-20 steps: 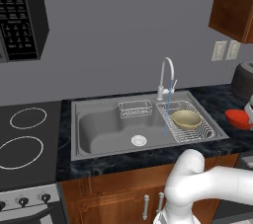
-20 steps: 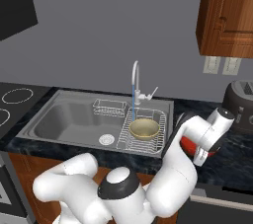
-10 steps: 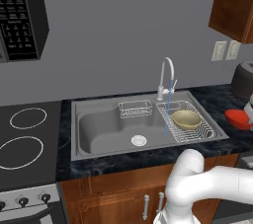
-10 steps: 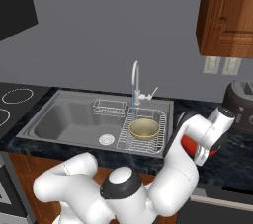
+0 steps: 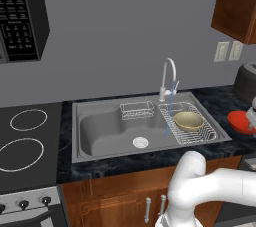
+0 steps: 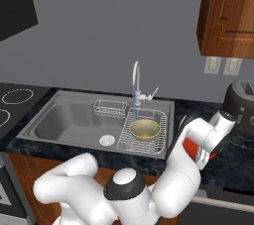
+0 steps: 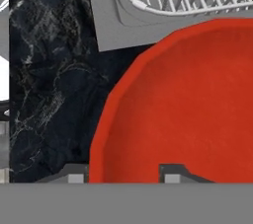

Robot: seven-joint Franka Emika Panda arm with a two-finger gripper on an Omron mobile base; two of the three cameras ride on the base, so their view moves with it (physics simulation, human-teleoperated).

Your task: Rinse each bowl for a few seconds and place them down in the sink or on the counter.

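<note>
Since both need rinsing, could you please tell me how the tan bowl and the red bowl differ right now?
The tan bowl sits in the wire rack on the sink's smaller side, with the tap's stream falling beside it; the red bowl sits on the counter, right of the sink. The tan bowl looks deeper, the red one shallower. The gripper straddles the red bowl's rim; the tan bowl stands free. Both are round and upright.

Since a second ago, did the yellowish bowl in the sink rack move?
No. The tan bowl sits in the same spot in the wire rack, just right of the tap, same as before.
</note>
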